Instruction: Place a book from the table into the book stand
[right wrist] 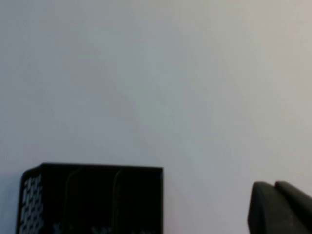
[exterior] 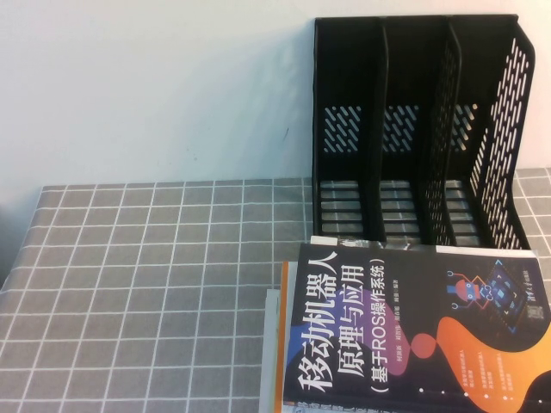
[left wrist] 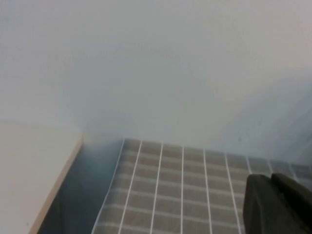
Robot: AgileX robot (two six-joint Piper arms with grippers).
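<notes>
A pale, plain wall is seen behind the desk point(exterior: 129, 284), which is covered by a grey cloth with a white grid of squares. At the far right part of the desk the book stand point(exterior: 417, 129) is placed upright against the wall; its three compartments are all seen empty, and the slotted sides and back are visible through them.

The book point(exterior: 413, 331) lies flat on the desk just in front of the book stand, with its dark navy cover and white title turned up. It rests on top of other books point(exterior: 277, 344), of which only an orange edge and a white edge are shown at its left side. It is not held by anything.

In the high view no arm is seen at all. The left pincer point(left wrist: 275, 204) is shown only as a dark tip in the left wrist view, raised above the bare left part of the desk, well apart from the book. The right pincer point(right wrist: 278, 207) is shown in the same way in the right wrist view, held high and facing the wall and the book stand. Both pincers are closed.

The task is judged as not started: the book must be approached, gripped, raised upright and put into one compartment.
</notes>
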